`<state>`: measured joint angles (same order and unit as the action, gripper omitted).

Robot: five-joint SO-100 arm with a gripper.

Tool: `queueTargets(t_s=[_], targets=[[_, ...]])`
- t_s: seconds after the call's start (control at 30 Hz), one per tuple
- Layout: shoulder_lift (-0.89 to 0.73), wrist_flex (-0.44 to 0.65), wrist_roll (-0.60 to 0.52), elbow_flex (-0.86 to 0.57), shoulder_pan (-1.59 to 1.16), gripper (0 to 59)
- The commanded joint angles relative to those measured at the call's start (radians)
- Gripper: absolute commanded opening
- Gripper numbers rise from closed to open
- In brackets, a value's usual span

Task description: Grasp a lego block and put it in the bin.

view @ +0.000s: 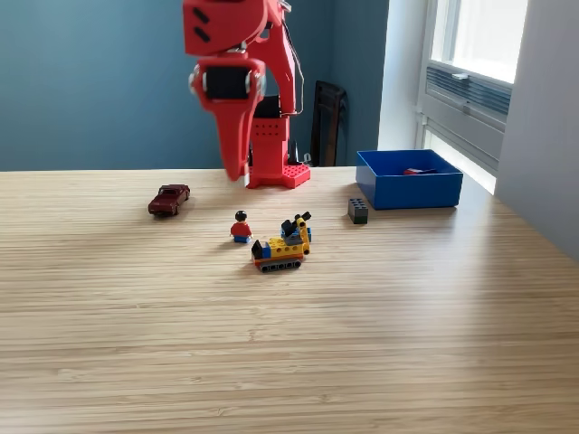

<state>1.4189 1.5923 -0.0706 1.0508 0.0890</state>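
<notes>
The blue bin point(409, 192) stands at the exterior view's right on the wooden table, with a small red piece point(419, 170) lying inside it. A dark grey lego block point(358, 211) rests just in front of the bin's left corner. My red gripper point(237, 170) hangs point-down above the table's back middle. Its fingers are nearly together with something small between them. It is well left of the grey block and above and behind a small lego figure point(241, 227) in a red top.
A yellow and blue lego vehicle point(282, 246) sits beside the figure. A dark red toy car point(169, 199) stands to the left. The arm's red base point(271, 158) is at the back, with a dark chair point(327, 122) behind it.
</notes>
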Motion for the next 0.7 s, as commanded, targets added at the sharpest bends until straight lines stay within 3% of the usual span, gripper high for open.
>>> queueTargets(t_s=[0.03, 0.33, 0.7], targets=[[0.209, 0.048, -0.043, 0.011, -0.164, 0.0], [0.138, 0.049, -0.127, 0.12, -0.492, 0.0], [0.061, 0.072, -0.166, 0.118, -0.927, 0.0]])
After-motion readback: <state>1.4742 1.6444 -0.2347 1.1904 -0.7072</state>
